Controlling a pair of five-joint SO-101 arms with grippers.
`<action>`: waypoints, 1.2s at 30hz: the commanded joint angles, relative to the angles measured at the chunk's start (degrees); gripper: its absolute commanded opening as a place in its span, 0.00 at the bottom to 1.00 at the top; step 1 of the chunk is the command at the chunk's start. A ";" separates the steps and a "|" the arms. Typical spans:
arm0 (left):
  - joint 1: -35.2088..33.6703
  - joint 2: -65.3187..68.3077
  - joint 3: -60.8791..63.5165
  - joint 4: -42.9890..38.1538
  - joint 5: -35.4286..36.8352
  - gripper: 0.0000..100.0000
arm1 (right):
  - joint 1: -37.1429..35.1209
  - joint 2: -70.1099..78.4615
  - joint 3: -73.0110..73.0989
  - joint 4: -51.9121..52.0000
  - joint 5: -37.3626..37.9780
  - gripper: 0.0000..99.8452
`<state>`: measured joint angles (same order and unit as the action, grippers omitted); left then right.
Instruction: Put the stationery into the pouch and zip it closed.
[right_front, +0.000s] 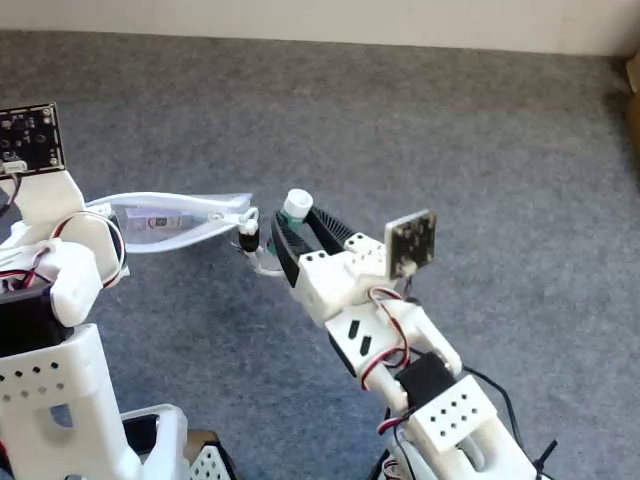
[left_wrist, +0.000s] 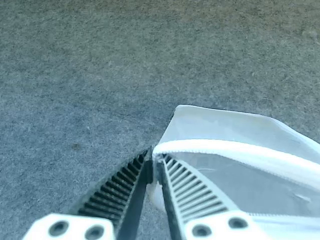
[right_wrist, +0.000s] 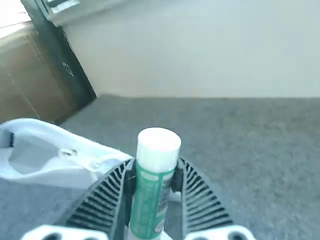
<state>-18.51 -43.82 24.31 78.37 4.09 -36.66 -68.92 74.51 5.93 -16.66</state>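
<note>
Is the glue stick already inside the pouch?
No, the glue stick is clamped between the right gripper's fingers, outside the pouch.

L arm (right_front: 60, 300) stands upright w/ L gripper (left_wrist: 152, 159) pinched tight on the pouch (left_wrist: 225, 125) rim, fingers (left_wrist: 117, 187) nearly touching, while R arm (right_front: 400, 345) stretches out toward it, R gripper (right_wrist: 152, 172) clamped either side of a glue stick (right_wrist: 150, 195) standing upright between its fingers (right_wrist: 102, 200).
</note>
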 joint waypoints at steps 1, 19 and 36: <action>1.01 0.40 1.27 -0.18 -0.44 0.01 | -0.66 -3.82 1.19 -6.55 0.88 0.00; 1.10 0.40 1.27 0.09 -0.35 0.01 | -8.92 -4.44 -0.84 -19.21 0.97 0.00; 1.10 0.40 1.36 0.09 -0.26 0.01 | -22.73 13.32 -25.89 -19.38 1.05 0.00</action>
<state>-18.51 -43.82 24.40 78.37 4.09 -58.29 -64.35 59.21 -11.38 -16.48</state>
